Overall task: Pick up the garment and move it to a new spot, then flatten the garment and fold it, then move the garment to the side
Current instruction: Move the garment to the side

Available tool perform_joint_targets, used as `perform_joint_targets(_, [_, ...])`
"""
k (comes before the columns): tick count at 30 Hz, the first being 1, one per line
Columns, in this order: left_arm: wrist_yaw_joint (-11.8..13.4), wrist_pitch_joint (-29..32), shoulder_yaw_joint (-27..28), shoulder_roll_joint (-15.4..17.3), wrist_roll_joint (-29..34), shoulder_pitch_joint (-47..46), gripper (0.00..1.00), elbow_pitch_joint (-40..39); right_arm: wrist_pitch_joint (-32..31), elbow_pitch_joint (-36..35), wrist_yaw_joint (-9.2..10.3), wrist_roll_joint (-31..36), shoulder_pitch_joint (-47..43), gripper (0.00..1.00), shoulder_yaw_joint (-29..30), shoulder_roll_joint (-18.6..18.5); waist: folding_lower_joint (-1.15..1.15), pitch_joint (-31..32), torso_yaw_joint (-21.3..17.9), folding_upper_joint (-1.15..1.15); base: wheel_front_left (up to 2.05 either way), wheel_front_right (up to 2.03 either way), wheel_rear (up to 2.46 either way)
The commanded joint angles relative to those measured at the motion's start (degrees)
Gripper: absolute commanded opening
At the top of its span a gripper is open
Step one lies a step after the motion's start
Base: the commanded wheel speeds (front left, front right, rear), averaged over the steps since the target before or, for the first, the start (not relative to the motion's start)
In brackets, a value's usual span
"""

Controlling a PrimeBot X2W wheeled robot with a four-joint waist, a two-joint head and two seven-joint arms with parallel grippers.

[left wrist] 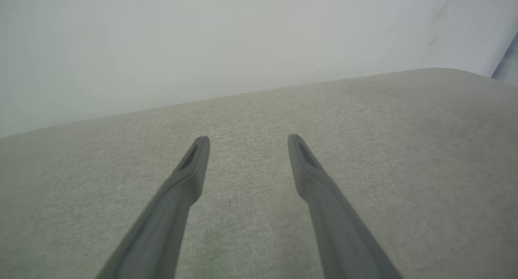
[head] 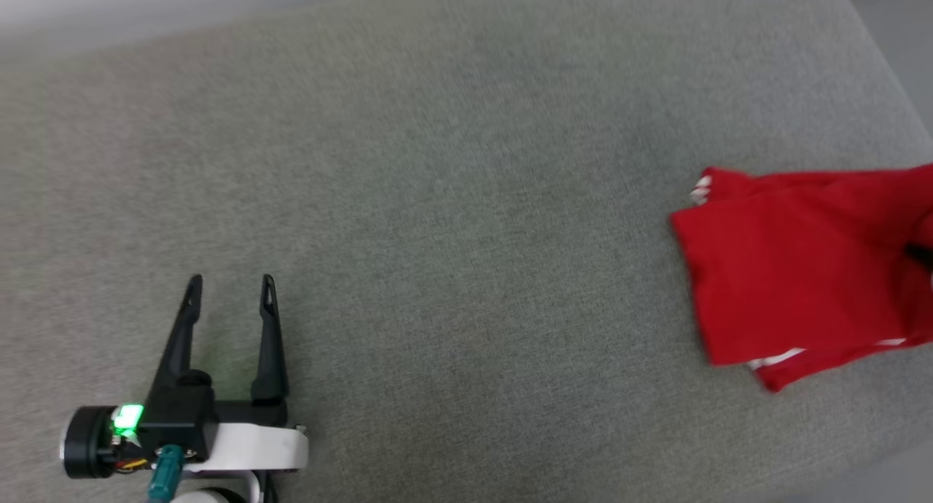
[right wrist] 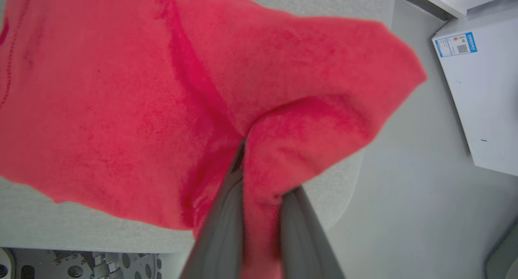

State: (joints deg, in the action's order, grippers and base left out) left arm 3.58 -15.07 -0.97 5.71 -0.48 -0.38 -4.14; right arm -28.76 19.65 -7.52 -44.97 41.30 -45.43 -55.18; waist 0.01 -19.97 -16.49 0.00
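The garment [head: 787, 270], red with a little striped trim showing, lies folded over at the right edge of the head view, part of it running out of view. In the right wrist view the garment [right wrist: 121, 89] hangs bunched over the cushion's edge. There my right gripper [right wrist: 263, 165] is shut on a fold of it, the fingertips buried in the cloth. My left gripper [head: 230, 281] is far from the garment at the lower left. It is open and holds nothing above bare fabric, as the left wrist view confirms [left wrist: 247, 139].
A wide grey upholstered surface [head: 437, 197] carries everything, with a white wall [left wrist: 202, 40] behind it. Past the surface's rounded right edge lies pale floor [right wrist: 404, 198] with a white labelled box [right wrist: 477, 89]. A perforated metal base [right wrist: 101, 265] shows below the edge.
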Motion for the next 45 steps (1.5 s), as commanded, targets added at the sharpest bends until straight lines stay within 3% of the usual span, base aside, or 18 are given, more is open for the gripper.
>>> perform_joint_targets(1, [0.02,-0.13,0.64,0.80,0.27,-0.92,1.00,-0.60,0.79,1.87,0.06,0.42,1.95,0.00,0.25,-0.47,-0.01,-3.96,-1.90,0.00,0.00,0.00,0.00])
perform_joint_targets(11, [0.39,-0.13,2.23,2.03,0.00,-3.63,1.00,-4.08,5.78,17.75,0.06,-0.94,7.57,0.00,5.85,1.14,-0.01,-9.04,-0.48,0.00,0.00,0.00,0.00])
perform_joint_targets(19, [0.77,-0.13,2.20,1.56,-0.11,-3.51,1.00,-5.17,7.89,22.81,0.06,0.13,7.45,0.00,6.20,4.46,-0.01,-8.60,0.58,0.00,0.00,0.00,0.00])
perform_joint_targets(20, [0.75,-0.13,2.09,1.46,-0.19,-3.24,1.00,-5.00,8.31,23.66,0.06,0.51,7.28,0.04,6.32,4.82,-0.01,-8.09,0.76,0.00,0.00,0.00,0.00])
perform_joint_targets(21, [0.79,-0.13,1.98,1.30,-0.22,-2.95,1.00,-4.80,8.60,24.46,0.06,1.12,7.07,0.40,6.26,5.14,-0.01,-7.49,0.94,0.00,0.00,0.00,0.00])
perform_joint_targets(22, [0.86,-0.13,1.91,1.10,-0.30,-2.67,1.00,-4.53,8.66,25.19,0.06,1.79,6.76,0.51,6.03,5.47,-0.01,-6.70,1.15,0.00,0.00,0.00,0.00])
perform_joint_targets(23, [1.03,-0.13,1.84,0.84,-0.44,-2.26,1.00,-4.29,8.61,25.90,0.06,2.36,6.53,1.00,5.90,5.67,-0.01,-5.81,1.35,0.00,0.00,0.00,0.00])
perform_joint_targets(28, [1.55,-0.13,1.15,-0.42,-1.13,-0.11,1.00,-3.37,14.25,28.44,0.06,7.98,6.92,1.00,6.54,4.34,-0.01,0.44,3.03,0.00,0.00,0.00,0.00])
perform_joint_targets(34, [2.35,-0.13,0.72,-1.76,-1.97,3.73,1.00,-2.64,29.28,28.70,0.06,16.20,6.18,1.00,10.88,5.36,-0.01,8.04,6.33,0.00,0.00,0.00,0.00])
perform_joint_targets(39, [2.27,-0.13,0.09,-2.11,-2.02,6.45,1.00,-1.30,42.37,29.79,0.05,22.79,3.07,1.00,20.32,11.16,-0.01,12.57,9.38,0.00,0.00,0.00,0.00])
perform_joint_targets(42, [2.48,-0.13,-0.02,-2.33,-2.21,7.61,1.00,-0.66,43.90,26.79,0.05,26.98,0.15,1.00,28.11,16.06,-0.01,14.55,11.09,0.00,0.00,0.00,0.00])
perform_joint_targets(45, [2.60,-0.13,-0.06,-2.43,-2.43,8.73,1.00,0.00,43.87,17.27,0.06,32.28,-6.25,1.00,37.23,21.73,-0.01,16.17,12.61,0.00,0.00,0.00,0.00])
